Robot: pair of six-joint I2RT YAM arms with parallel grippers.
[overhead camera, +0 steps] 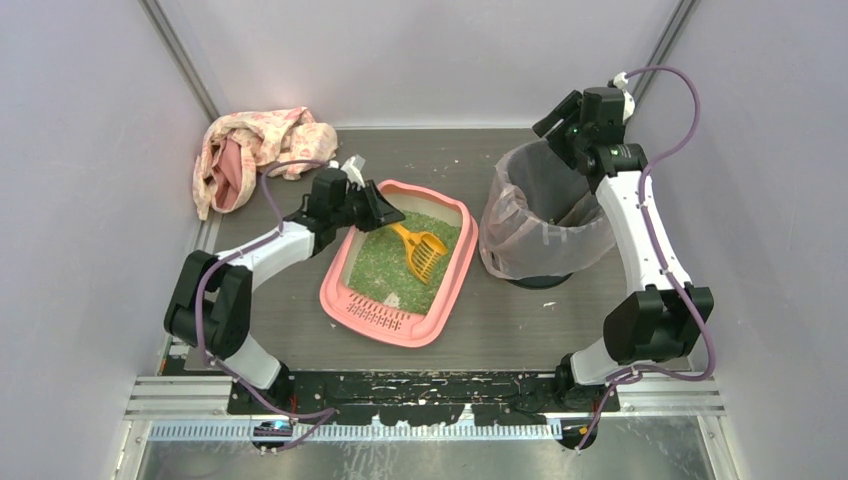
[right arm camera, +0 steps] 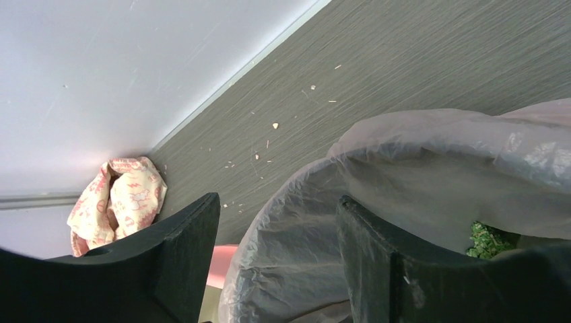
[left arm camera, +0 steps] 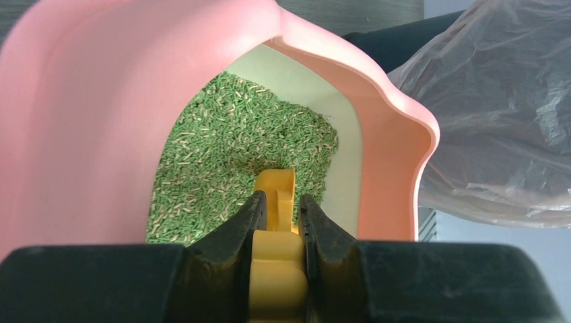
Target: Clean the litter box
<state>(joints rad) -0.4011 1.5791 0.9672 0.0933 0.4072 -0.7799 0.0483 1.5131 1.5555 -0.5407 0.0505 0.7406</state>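
The pink litter box [overhead camera: 335, 290] lies mid-table with green granules [overhead camera: 375, 262] inside and its slotted lip toward the near side. A yellow scoop [overhead camera: 422, 250] rests with its head on the granules. My left gripper [overhead camera: 385, 215] is at the box's far left corner, shut on the scoop's handle [left arm camera: 277, 195]. In the left wrist view the black fingers [left arm camera: 242, 225] press both sides of the handle above the granules [left arm camera: 229, 148]. My right gripper [overhead camera: 560, 125] hangs open over the far rim of the bin [overhead camera: 545, 240]. The bag [right arm camera: 417, 175] shows below and between its spread fingers.
The dark round bin, lined with a translucent pinkish bag, stands right of the litter box with green litter [right arm camera: 486, 241] inside. A crumpled patterned cloth [overhead camera: 250, 150] lies in the far left corner. Stray crumbs [right arm camera: 275, 126] dot the table, and walls close in on three sides.
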